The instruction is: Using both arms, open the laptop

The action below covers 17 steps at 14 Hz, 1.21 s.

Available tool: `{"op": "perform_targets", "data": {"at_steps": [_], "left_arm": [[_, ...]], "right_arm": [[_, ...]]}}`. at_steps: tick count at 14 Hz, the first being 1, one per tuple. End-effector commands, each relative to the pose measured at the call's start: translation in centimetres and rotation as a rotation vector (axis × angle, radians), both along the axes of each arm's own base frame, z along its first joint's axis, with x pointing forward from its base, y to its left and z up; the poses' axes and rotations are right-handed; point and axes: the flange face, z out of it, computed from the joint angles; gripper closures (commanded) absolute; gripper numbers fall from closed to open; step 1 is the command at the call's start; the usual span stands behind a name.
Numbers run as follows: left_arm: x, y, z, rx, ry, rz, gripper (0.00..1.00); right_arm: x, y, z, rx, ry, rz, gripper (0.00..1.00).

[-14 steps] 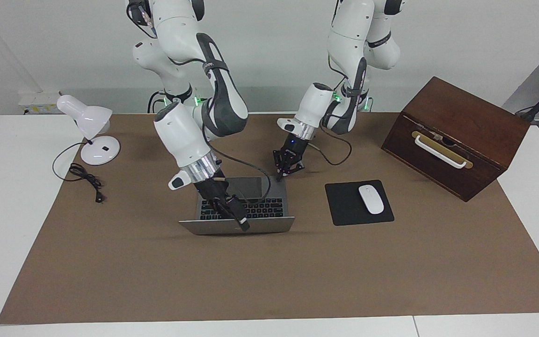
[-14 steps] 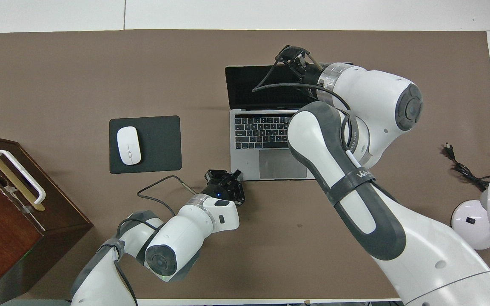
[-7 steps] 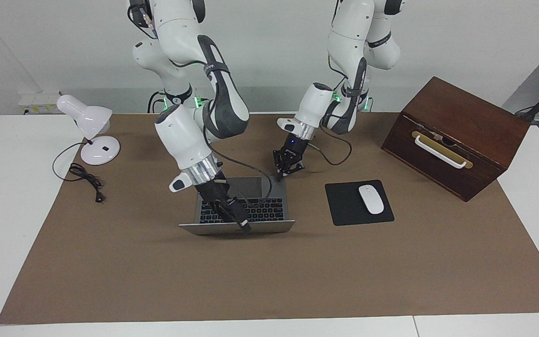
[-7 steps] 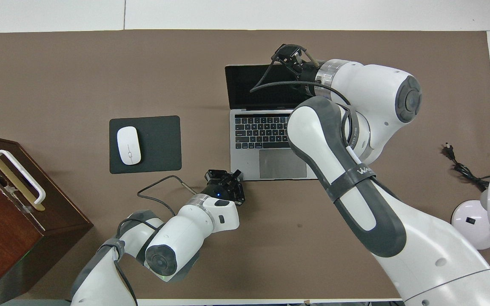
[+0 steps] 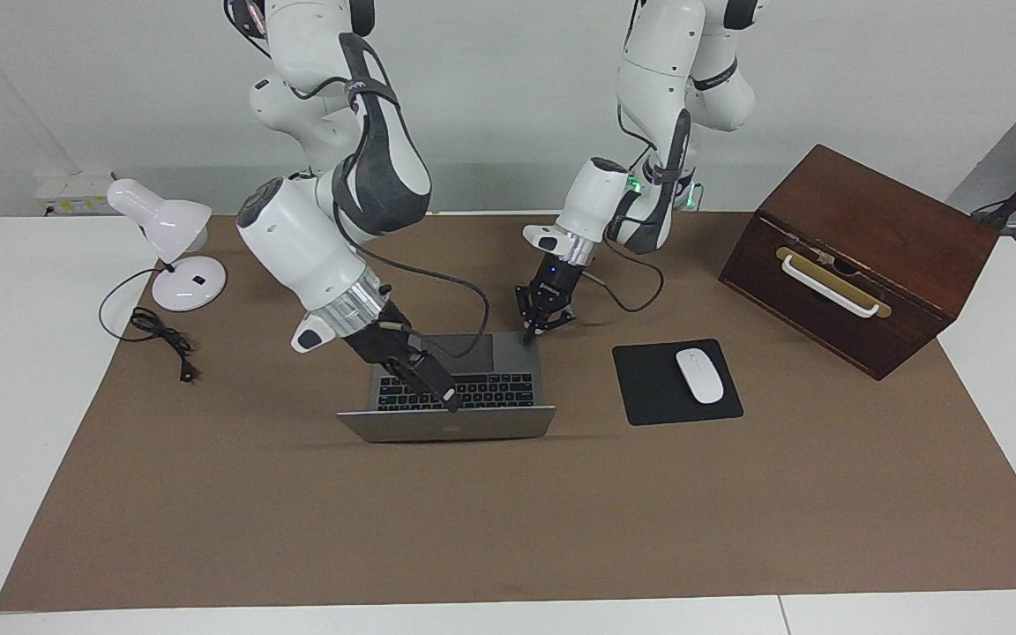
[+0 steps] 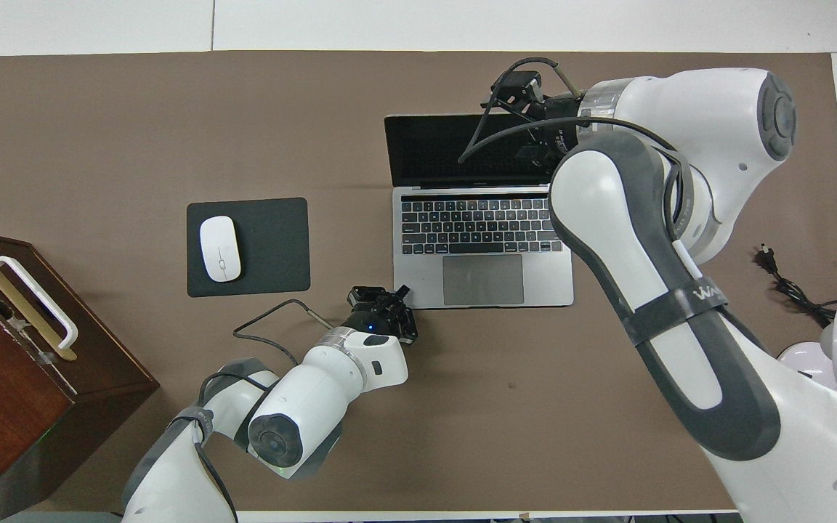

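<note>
Flanking one open laptop [image 5: 455,388], two tools, one mouse [image 5: 699,375]

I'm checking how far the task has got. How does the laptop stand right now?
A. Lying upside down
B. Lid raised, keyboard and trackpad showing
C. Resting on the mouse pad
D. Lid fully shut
B: the laptop sits on the brown mat with its dark screen up and its keys and trackpad in plain view, apart from the mouse pad.
</note>
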Motion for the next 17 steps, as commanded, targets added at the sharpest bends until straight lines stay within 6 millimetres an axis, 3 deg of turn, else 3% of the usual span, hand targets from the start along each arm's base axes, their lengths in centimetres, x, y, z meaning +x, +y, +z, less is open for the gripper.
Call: {"op": "perform_targets", "data": {"at_steps": [1, 6, 8, 9, 11, 13, 17], "left_arm": [[1.1, -0.7, 0.1, -0.045, 0.009, 0.06, 1.0], [2.8, -0.2, 3.2, -0.024, 0.09, 0.123, 1.0], [3.6, -0.3, 5.3, 0.005, 0.139, 0.132, 1.0], [4.2, 0.2, 6.5, 0.022, 0.163, 0.144, 1.0], [4.8, 1.1, 9.2, 0.059, 0.225, 0.16, 1.0], [6.5, 2.2, 11.9, 0.108, 0.302, 0.186, 1.0], [9.6, 3.3, 16.3, 0.187, 0.407, 0.213, 1.0]], "right_arm": [[-1.2, -0.5, 2.2, -0.008, 0.071, 0.01, 0.0], [-4.8, -1.5, 7.0, -0.165, 0.149, 0.129, 0.0], [-6.1, -3.8, 8.9, -0.231, 0.171, 0.165, 0.0], [-6.7, -4.2, 9.3, -0.262, 0.174, 0.219, 0.0], [-7.3, -6.8, 10.2, -0.306, 0.16, 0.321, 0.0], [-7.4, -8.7, 10.6, -0.334, 0.175, 0.353, 0.0], [-8.1, -12.0, 13.5, -0.46, 0.187, 0.489, 0.0]]}}
